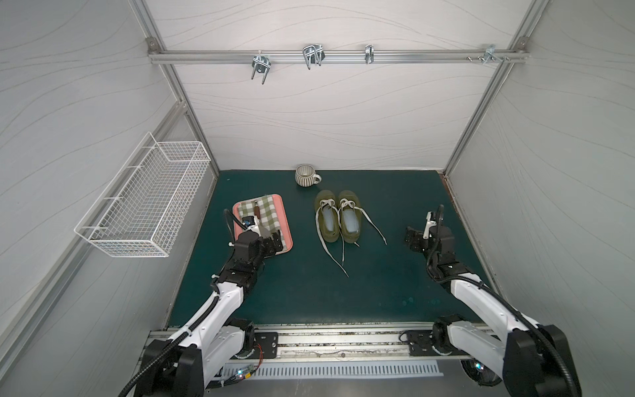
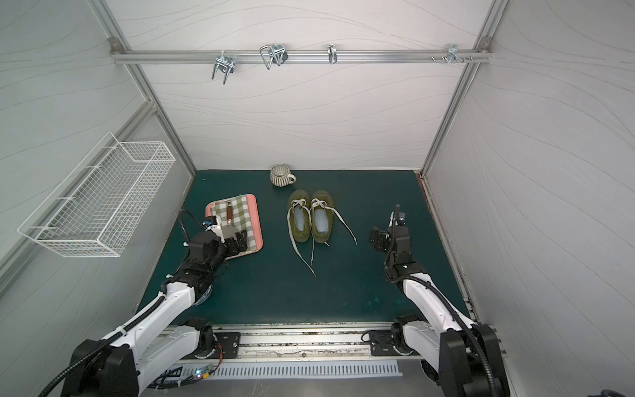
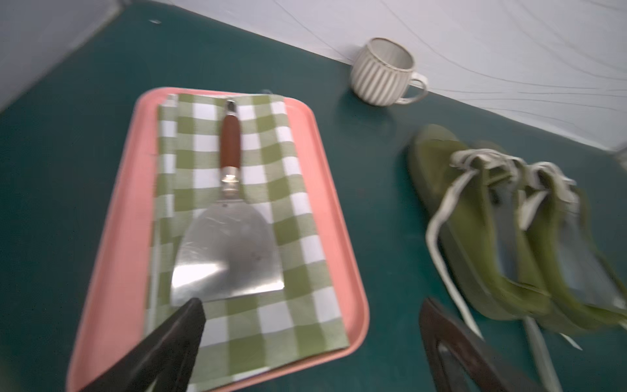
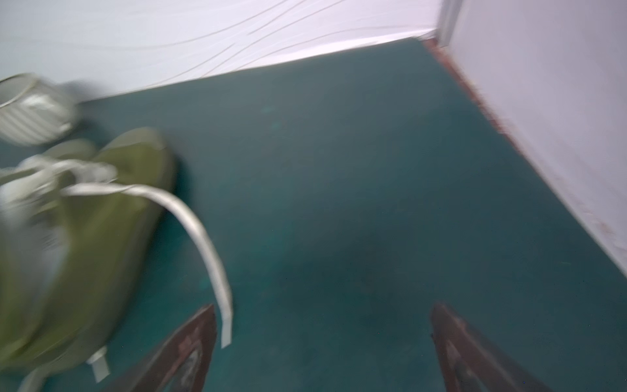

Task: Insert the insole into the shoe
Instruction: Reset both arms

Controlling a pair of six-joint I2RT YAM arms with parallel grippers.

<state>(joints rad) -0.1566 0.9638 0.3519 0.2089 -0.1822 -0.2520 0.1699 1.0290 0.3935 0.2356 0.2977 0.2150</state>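
Both insoles look tucked inside the green shoes, so the left gripper and right gripper hang wide open off to the sides, holding nothing

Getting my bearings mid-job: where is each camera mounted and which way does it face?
Top views: high above the robot's base, looking down and forward over the mat; left arm, right arm and the shoes show.
Left wrist: on the left arm above the tray, facing the spatula; open left gripper shows.
Right wrist: on the right arm, facing bare mat and the back corner; open right gripper shows.
Shared: the shoes and mug appear in every view.
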